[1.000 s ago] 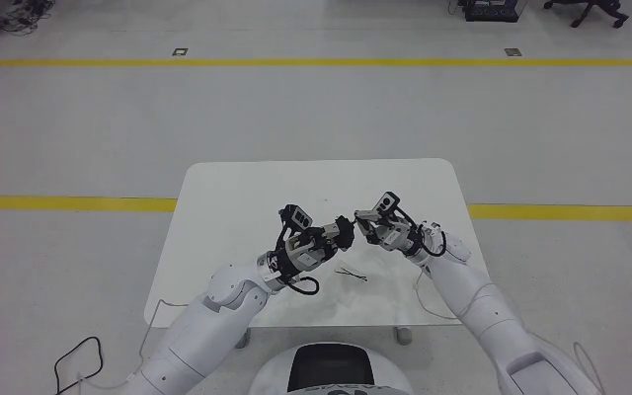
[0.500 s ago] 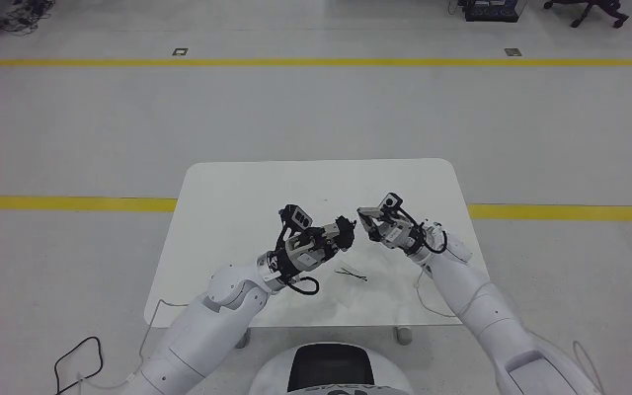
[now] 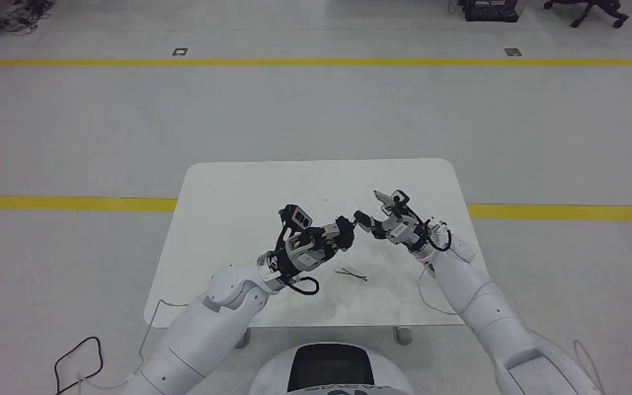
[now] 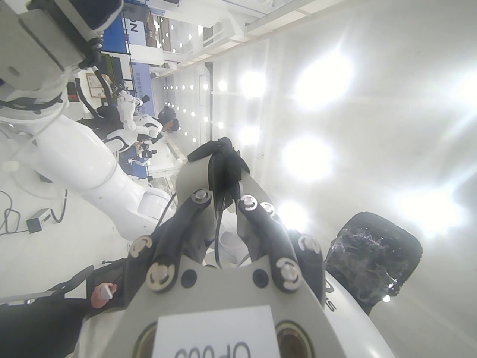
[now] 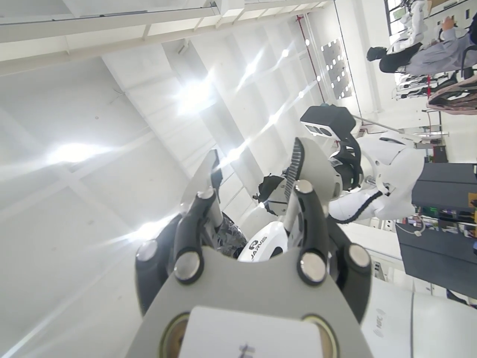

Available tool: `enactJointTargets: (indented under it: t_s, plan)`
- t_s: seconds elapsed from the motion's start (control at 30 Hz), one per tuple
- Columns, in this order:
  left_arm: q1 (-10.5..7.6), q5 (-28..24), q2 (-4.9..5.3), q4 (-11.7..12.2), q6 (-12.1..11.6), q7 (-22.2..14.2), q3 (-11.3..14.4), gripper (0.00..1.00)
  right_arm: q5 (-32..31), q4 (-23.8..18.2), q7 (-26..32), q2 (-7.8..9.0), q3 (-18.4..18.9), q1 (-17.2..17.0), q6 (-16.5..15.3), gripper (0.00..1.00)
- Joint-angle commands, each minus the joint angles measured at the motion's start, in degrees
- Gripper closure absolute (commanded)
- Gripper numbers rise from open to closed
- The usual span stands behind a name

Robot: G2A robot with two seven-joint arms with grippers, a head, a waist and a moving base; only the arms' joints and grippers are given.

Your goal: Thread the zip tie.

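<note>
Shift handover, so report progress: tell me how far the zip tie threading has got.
Done: the left gripper is shut on a black zip tie, held above the table. In hand: the right gripper is open beside it, holding nothing. Left: finishing the threading, apparently already under way. A spare tie lies on the table.

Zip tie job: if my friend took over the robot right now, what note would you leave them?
Left end effector: shut on what looks like a thin black plastic zip tie, raised above the white table.
Right end effector: open and empty, close beside the left one.
On the table: thin black loose strands, probably spare ties, lying nearer the robot than the end effectors.
Done: one tie is picked up.
Left: pass its tail through its head. No closed loop can be seen.
</note>
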Motion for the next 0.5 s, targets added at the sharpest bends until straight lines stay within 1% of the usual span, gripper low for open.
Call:
enactJointTargets:
  t_s: [0.0, 0.07, 0.2, 0.33, 0.37, 0.47]
  plan:
    - [0.32, -1.1, -0.11, -0.3, 0.5, 1.9, 0.1, 1.00, -1.4, -1.4, -2.4, 0.12, 0.4, -0.4, -2.4, 0.00]
    - [0.86, -3.0, -0.18, -0.7, 0.9, 3.3, -0.2, 1.00, -3.7, -4.1, -3.8, 0.56, 1.6, -1.6, -5.9, 0.00]
    - [1.64, -6.6, -0.22, -1.5, 2.0, 3.7, -1.0, 1.00, -7.0, -8.9, -5.2, 1.53, 4.1, -4.0, -9.0, 0.00]
    - [2.18, -9.2, -0.26, -2.8, 2.8, 2.7, -1.4, 1.00, -8.6, -13.8, -5.8, 2.17, 6.0, -6.6, -10.5, 0.00]
    - [2.06, -8.6, -0.23, -2.9, 2.8, 2.1, -1.4, 1.00, -8.8, -14.3, -5.8, 2.25, 6.2, -6.9, -10.5, 0.00]
    - [2.00, -8.1, -0.20, -2.8, 2.8, 1.9, -1.4, 1.00, -8.8, -14.3, -5.8, 2.25, 6.2, -6.9, -10.5, 0.00]
